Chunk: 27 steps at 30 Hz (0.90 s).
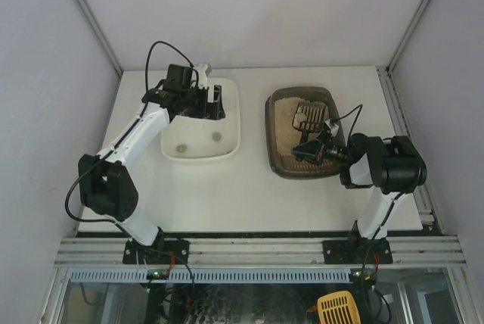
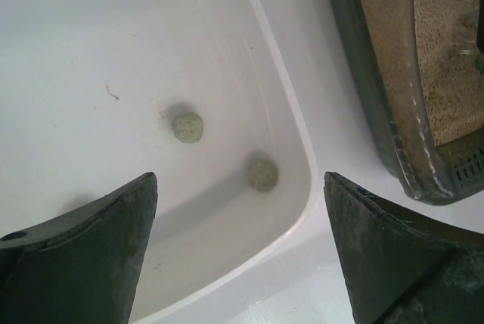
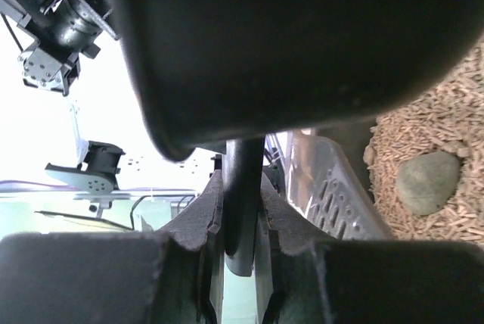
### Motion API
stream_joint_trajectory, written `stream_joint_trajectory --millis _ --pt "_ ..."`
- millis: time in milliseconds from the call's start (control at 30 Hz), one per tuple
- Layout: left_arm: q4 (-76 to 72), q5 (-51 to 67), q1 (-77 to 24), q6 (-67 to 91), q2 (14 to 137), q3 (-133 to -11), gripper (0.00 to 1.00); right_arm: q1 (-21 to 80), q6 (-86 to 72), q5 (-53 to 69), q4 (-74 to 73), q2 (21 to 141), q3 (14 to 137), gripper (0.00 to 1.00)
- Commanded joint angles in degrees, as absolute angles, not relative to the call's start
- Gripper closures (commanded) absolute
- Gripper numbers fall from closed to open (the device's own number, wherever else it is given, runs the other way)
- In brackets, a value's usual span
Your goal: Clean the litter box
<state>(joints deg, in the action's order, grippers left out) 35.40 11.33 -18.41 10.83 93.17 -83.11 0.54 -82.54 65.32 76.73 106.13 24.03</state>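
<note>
Litter box lies directly beneath the right claw, which is clamped on the dark handle of a slotted scoop. A grey-green clump rests on the pellets to the right of its fingers. The tray looks stiff and probably litter-heavy, so its thick rim is the place to hold. Left claw hangs spread wide and empty above a white tub holding three lumps.

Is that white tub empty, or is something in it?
Not empty: the white tub holds three greyish lumps, lying apart on its floor.
</note>
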Motion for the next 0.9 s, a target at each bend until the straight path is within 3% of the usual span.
stream_joint_trajectory --millis 0,100,200,367,500,633,767,867 --pt "36.0 17.2 -17.2 4.2 90.5 -82.8 0.06 -1.9 -85.9 67.0 85.5 104.6 23.0 1.00" --pt "36.2 18.5 -17.0 3.5 90.1 -82.3 0.06 -1.9 -85.0 65.9 84.0 104.7 23.4 1.00" --pt "35.4 18.8 -17.0 2.9 88.9 -80.9 0.06 3.9 -77.6 66.4 72.3 101.5 25.1 1.00" --pt "35.1 18.3 -16.9 2.0 88.1 -80.3 0.07 -1.6 -86.0 65.6 84.1 102.8 22.8 1.00" --pt "35.2 18.5 -16.9 2.2 88.7 -80.4 0.07 1.8 -82.7 66.3 77.7 100.2 23.1 1.00" --pt "34.8 18.5 -16.9 2.2 88.4 -80.0 0.07 -0.4 -86.8 65.1 82.8 101.3 22.3 1.00" --pt "34.8 18.3 -16.9 2.3 88.6 -80.2 0.07 4.1 -80.2 65.6 71.4 97.8 24.6 1.00" --pt "35.0 18.2 -16.9 2.2 88.6 -80.3 0.07 -1.5 -88.4 64.4 82.1 99.9 23.6 1.00"
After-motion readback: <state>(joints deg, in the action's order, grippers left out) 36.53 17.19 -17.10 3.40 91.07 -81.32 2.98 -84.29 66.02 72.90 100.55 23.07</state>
